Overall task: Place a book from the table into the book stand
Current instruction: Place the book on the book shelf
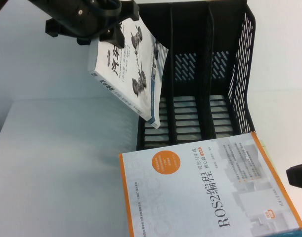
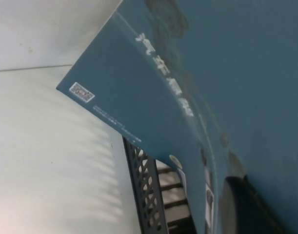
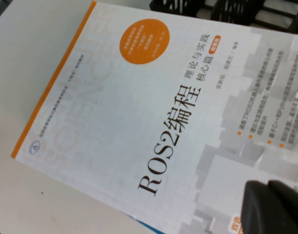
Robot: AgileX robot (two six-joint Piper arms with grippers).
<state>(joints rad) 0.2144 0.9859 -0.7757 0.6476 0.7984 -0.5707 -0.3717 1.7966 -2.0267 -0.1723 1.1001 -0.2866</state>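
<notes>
The book (image 1: 133,69) was gripped at its far end by the left hand (image 1: 108,27) and held tilted above the desk (image 1: 57,163), its lower corner dipped into the leftmost slot of the book stand (image 1: 200,74). Whether the right hand (image 1: 299,175), at the near right beside the ROS2 book (image 1: 210,192), was open or closed could not be told.

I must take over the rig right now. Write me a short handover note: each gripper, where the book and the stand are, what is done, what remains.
Left gripper: shut on the book, holding it tilted in the air over the leftmost slot of the book stand.
Right gripper: parked at the right edge, beside the ROS2 book lying flat on the table.
Done: book lifted and brought to the stand.
Left: lower it into the slot, release, and pull the arm away.
</notes>
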